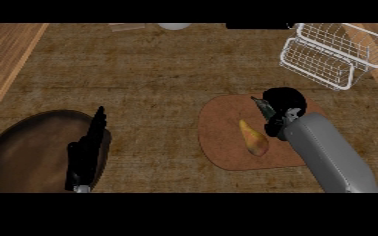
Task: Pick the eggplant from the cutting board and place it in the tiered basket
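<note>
A brown cutting board (225, 150) lies on the counter right of the middle. My right hand (285, 100) is over the board's far right part, its fingers curled round the dark eggplant. Only the eggplant's greenish stem end (261, 106) sticks out to the hand's left; the rest is hidden, and I cannot tell whether it still touches the board. The white wire tiered basket (325, 55) stands at the far right, beyond the hand. My left hand (87, 147) rests open at the lower left with its fingers pointing up.
A yellow-orange elongated fruit (253, 137) lies on the board next to my right forearm. A dark brown round dish (33, 150) sits under the left hand. A white object (173, 26) and a dark one (258, 25) stand at the far edge.
</note>
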Action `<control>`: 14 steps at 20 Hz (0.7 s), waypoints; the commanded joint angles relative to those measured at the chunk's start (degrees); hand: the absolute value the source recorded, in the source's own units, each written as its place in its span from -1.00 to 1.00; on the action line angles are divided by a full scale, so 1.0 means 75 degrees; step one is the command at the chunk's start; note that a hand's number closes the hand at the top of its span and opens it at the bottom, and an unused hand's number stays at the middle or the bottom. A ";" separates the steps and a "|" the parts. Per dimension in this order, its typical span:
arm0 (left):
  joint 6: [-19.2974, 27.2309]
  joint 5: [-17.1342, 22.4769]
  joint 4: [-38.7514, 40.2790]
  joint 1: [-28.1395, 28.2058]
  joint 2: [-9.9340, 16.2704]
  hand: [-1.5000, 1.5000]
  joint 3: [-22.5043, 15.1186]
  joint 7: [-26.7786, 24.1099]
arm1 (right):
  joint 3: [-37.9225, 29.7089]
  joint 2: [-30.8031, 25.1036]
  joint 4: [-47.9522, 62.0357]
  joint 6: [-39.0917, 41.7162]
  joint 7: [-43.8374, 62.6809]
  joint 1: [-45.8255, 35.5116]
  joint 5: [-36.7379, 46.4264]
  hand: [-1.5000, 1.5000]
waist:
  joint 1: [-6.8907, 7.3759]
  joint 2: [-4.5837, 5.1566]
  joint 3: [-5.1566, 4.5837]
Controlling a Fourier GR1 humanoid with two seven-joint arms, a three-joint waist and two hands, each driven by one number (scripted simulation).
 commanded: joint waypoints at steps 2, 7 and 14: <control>-0.0192 0.0173 0.0195 -0.0134 0.0104 0.00 0.0227 0.0181 | -0.0089 0.0525 0.0215 -0.0973 -0.0292 0.0105 0.0325 1.00 | 0.0014 0.0121 0.0043; -0.0137 0.0315 0.0167 0.0451 0.0175 0.00 0.0427 -0.0028 | -0.2357 -0.2064 -0.0401 -0.2417 -0.1678 0.1238 -0.0727 1.00 | -0.0443 0.0071 0.0062; -0.0071 0.0212 -0.0028 0.0548 0.0195 0.00 0.0405 -0.0042 | -0.5025 -0.3045 -0.0577 -0.2853 -0.2934 0.1953 -0.2782 1.00 | -0.0476 0.0025 0.0049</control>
